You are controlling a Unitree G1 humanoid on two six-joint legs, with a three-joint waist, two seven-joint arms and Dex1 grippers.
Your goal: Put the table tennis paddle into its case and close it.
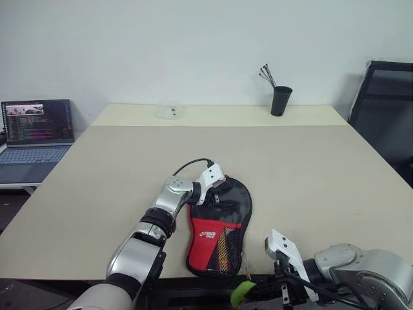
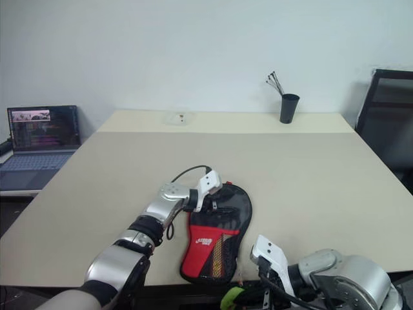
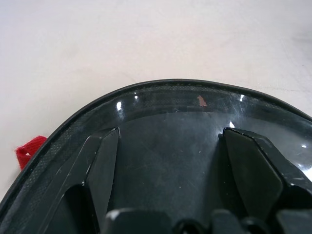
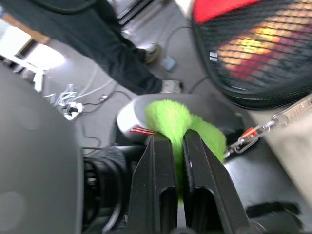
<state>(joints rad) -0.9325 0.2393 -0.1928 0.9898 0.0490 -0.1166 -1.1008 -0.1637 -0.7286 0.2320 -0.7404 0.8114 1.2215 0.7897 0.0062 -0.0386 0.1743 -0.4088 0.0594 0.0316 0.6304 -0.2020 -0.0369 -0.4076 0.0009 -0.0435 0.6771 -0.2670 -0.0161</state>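
The case (image 1: pixel 219 232), a black pouch with a red panel and mesh pocket, lies at the table's front edge, its narrow end overhanging. Through the mesh I see the tan-and-red stripes of the table tennis paddle's handle (image 4: pixel 263 44) inside it. My left gripper (image 1: pixel 211 192) is open, its fingers (image 3: pixel 102 165) spread flat on the case's glossy round end. My right gripper (image 4: pixel 170 139) sits out past the table's front edge, shut on a fuzzy green tuft (image 1: pixel 243 292). A small chain (image 4: pixel 258 131) joins the tuft to the case's rim.
A black cup with sticks (image 1: pixel 281 100) and a small clear item (image 1: pixel 169 112) stand at the table's far side. A laptop (image 1: pixel 35 139) sits on the left, a dark chair (image 1: pixel 387 110) on the right. A person's legs (image 4: pixel 112 53) and cables are on the floor.
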